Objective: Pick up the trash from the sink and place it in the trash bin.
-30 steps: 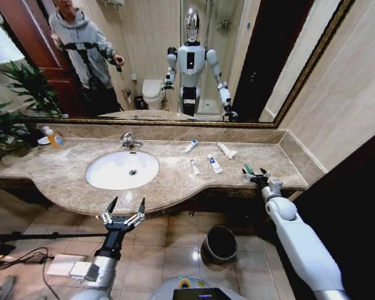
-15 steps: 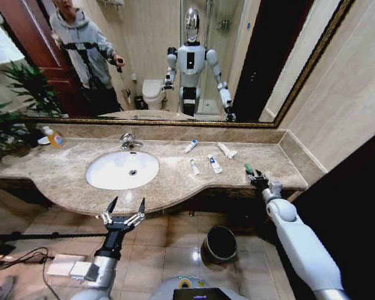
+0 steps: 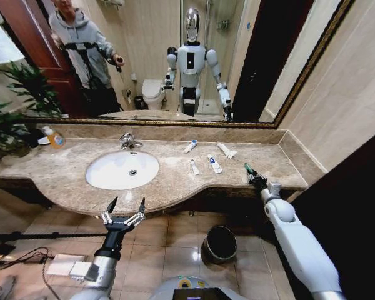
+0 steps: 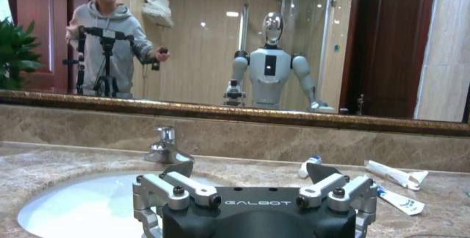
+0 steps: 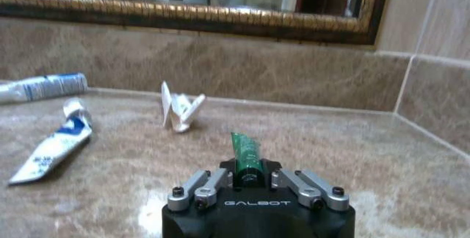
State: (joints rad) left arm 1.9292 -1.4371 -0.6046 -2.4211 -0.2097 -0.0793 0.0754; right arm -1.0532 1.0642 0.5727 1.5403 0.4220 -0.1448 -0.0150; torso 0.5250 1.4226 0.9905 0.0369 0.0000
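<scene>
On the marble counter's right end my right gripper [image 3: 254, 177] is shut on the small green tube [image 3: 247, 167]. In the right wrist view the green tube [image 5: 245, 151] sticks out from between the closed fingers [image 5: 213, 180]. Two blue-printed white tubes [image 3: 194, 167] [image 3: 214, 164] lie right of the white sink [image 3: 122, 170]. A third [image 3: 190, 146] and a longer plain white tube [image 3: 225, 150] lie nearer the mirror. The black trash bin [image 3: 220, 244] stands on the floor under the counter. My left gripper [image 3: 125, 210] hangs open in front of the counter, higher than its top.
A chrome faucet [image 3: 129, 141] stands behind the basin, and a yellow soap bottle [image 3: 55, 137] sits at the far left beside a green plant [image 3: 12, 106]. A gold-framed mirror backs the counter. A tiled wall closes off the right. Cables lie on the floor at lower left.
My right gripper's fingers, spread around the green tube a second ago, have closed on it. The left arm has not moved.
</scene>
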